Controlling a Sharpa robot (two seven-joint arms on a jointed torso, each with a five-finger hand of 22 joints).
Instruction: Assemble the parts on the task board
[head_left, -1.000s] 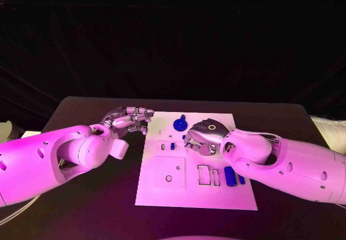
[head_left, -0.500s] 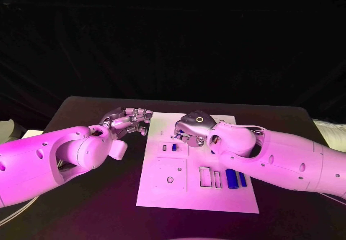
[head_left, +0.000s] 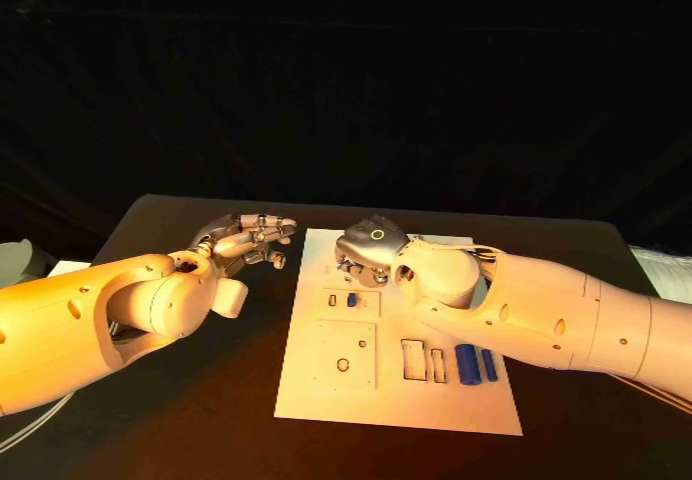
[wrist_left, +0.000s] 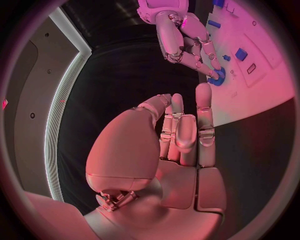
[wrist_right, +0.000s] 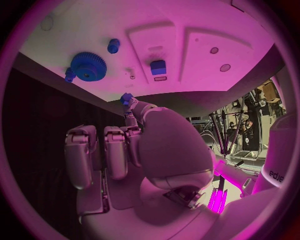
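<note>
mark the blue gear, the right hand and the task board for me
blue gear (wrist_right: 87, 66), right wrist view, on its toothed face.
right hand (head_left: 368, 250), head view, back of the hand.
task board (head_left: 332, 395), head view, bare near corner.

The left arm reached in from the near left, its hand (head_left: 248, 243) held above the table with fingers (wrist_left: 204, 120) loosely curled and slightly apart, grasping nothing. The right arm crossed in from the right, bent at the wrist, its hand (head_left: 369, 250) turned downward. Seen from the right wrist, that hand's fingers (wrist_right: 115, 150) were curled in and a small blue piece (wrist_right: 127, 98) sat pinched at a fingertip.
</note>
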